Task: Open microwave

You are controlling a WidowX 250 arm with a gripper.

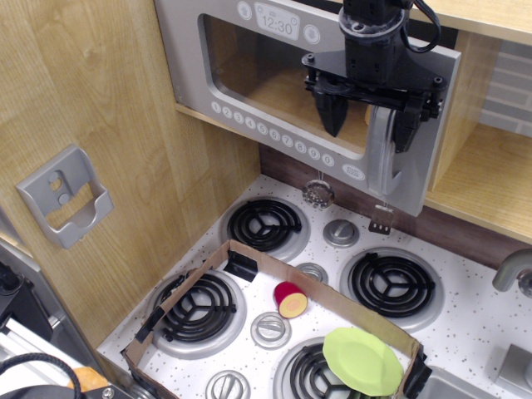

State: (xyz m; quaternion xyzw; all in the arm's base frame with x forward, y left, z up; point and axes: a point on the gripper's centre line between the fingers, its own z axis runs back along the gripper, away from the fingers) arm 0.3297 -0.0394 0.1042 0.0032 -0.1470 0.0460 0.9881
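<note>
The grey toy microwave (249,62) sits on a wooden shelf at the top, with its 12:30 clock and a row of round white buttons. Its clear-window door is swung a little way out from the body on the right side. The thick silver vertical handle (381,158) stands at the door's right edge. My black gripper (367,123) is in front of the door with its fingers spread wide. The left finger (330,112) is over the window and the right finger (405,131) is beside the top of the handle. It holds nothing.
Below is a toy stove with several black coil burners (391,285). An open cardboard box wall (249,256) crosses the stove, with a green plate (362,360) and a red-yellow toy fruit (290,299) inside. A grey wall bracket (65,195) hangs at the left. A wooden shelf (486,179) extends right.
</note>
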